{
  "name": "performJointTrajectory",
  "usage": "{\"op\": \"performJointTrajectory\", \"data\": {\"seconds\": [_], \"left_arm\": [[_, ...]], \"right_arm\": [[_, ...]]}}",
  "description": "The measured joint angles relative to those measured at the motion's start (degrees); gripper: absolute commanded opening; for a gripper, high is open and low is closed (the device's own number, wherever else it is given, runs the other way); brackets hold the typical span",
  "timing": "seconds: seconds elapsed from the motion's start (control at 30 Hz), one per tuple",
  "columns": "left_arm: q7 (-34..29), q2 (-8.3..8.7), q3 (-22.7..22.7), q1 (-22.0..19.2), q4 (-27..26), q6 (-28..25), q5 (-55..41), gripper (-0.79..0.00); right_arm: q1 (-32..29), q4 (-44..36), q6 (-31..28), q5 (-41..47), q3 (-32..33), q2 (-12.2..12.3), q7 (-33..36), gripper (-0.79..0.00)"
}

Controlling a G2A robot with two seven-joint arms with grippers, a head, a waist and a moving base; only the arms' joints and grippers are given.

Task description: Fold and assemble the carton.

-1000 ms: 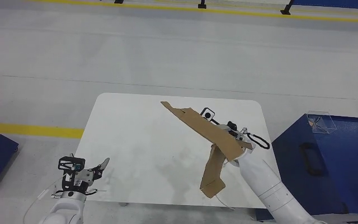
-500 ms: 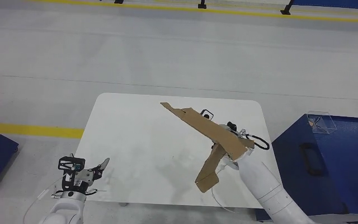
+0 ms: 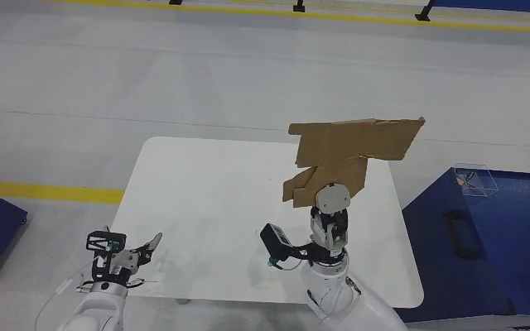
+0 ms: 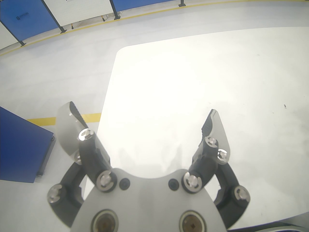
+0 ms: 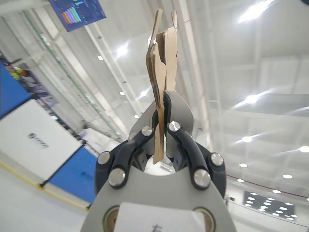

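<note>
The white table (image 3: 207,215) lies below the right gripper (image 5: 161,102), which is clamped on the lower edge of the flattened cardboard carton (image 5: 161,61) and holds it upright. Opening the panels likely needs a second grip. The left gripper (image 4: 141,109), jaws apart and holding nothing, sits well off to the side and should take a free flap. A blue cabinet (image 3: 464,240) stands beyond the right gripper, away from the left one, and is unlikely to hinder.

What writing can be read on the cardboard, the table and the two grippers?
On the cardboard: none.
On the table: none.
On the left gripper: none.
On the right gripper: a white label, cut off at the picture's edge, unreadable.
</note>
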Motion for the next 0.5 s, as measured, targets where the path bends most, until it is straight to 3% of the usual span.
{"op": "performJointTrajectory", "data": {"seconds": [0.1, 0.5], "left_arm": [[0.0, 0.0, 0.0, 0.0, 0.0, 0.0, 0.0, 0.0], [0.0, 0.0, 0.0, 0.0, 0.0, 0.0, 0.0, 0.0]], "right_arm": [[-1.0, -1.1, -1.6, 4.7, 1.0, 0.5, -6.4, -0.785], [-2.0, -1.4, -4.6, 4.5, 3.3, 0.1, -6.1, -0.785]]}}
